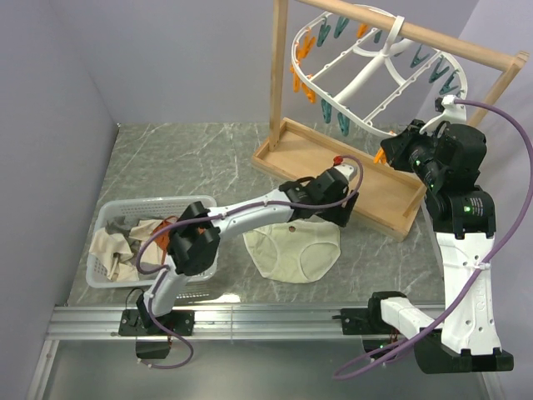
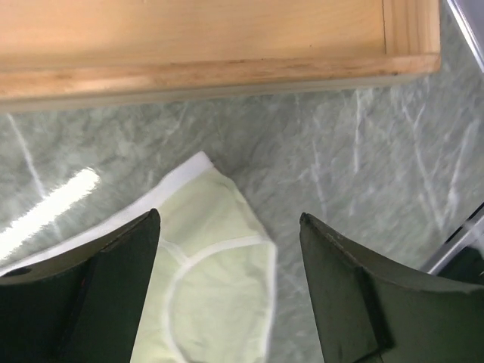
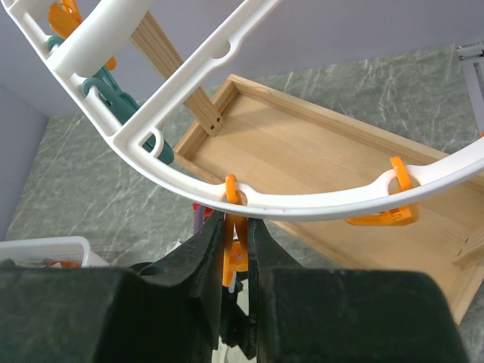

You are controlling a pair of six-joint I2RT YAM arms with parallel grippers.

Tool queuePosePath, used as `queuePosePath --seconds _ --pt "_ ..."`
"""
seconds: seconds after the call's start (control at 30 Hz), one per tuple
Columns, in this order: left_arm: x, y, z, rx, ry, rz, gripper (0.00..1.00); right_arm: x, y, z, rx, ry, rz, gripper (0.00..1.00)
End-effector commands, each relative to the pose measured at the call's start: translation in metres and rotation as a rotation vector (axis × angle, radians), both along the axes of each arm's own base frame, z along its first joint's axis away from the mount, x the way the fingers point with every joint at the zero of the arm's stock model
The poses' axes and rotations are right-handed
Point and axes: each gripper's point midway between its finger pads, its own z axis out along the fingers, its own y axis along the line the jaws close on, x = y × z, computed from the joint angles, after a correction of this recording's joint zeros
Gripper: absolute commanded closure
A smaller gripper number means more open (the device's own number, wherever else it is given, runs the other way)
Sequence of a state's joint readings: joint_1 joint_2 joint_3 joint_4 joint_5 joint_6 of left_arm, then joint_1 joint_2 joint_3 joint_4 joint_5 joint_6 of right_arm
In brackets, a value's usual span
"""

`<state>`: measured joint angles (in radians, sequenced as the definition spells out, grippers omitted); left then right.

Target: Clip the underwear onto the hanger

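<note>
The grey-green marbled bench (image 1: 183, 158) carries a wooden frame stand (image 1: 278, 75) at the far right. Its shallow wooden tray (image 1: 366, 179) forms the base and its top rail holds the hanger (image 1: 379, 52). The white oval rack hangs tilted above the tray, with teal clothespins (image 1: 343, 123) and orange ones round its rim. At the near left stands a white slatted basket (image 1: 150, 202), which holds a crumpled cream cloth (image 1: 108, 250), a grey cloth (image 1: 125, 223) and an orange-rust cloth (image 1: 166, 233) heaped together. The underwear (image 1: 296, 254) lies spread flat on the bench between the basket and the tray, just in front of the tray's near edge, with its waistband toward the tray. The left end effector (image 2: 228, 219) hovers over one waistband corner of the brief with its fingers spread wide and nothing between them. The right end effector (image 3: 234, 227) is raised to the hanger's lower rim, and its fingers are clenched on an orange clothespin (image 3: 233, 257) dangling there. Whether the pin's mouth is sprung apart cannot be told.
</note>
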<state>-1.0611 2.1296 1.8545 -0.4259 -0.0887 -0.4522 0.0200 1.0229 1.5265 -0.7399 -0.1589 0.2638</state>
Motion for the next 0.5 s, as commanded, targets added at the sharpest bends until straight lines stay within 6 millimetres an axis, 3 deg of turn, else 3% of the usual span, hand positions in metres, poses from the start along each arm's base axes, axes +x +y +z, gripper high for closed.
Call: queuePosePath --seconds 0.0,0.13,0.3,0.47 --pt "-0.012 0.004 -0.030 0.089 0.123 0.177 0.20 0.000 0.003 0.013 -0.003 -0.061 0.017 1.00" --pt "-0.020 0.011 -0.064 0.166 0.221 0.270 0.20 -0.002 0.003 0.013 -0.007 -0.060 0.020 1.00" --pt "-0.024 0.014 -0.079 0.204 0.179 0.319 0.17 -0.002 0.004 0.011 -0.005 -0.057 0.022 1.00" --pt "-0.022 0.024 -0.117 0.294 0.150 0.347 0.16 -0.005 0.004 0.012 -0.003 -0.061 0.020 1.00"
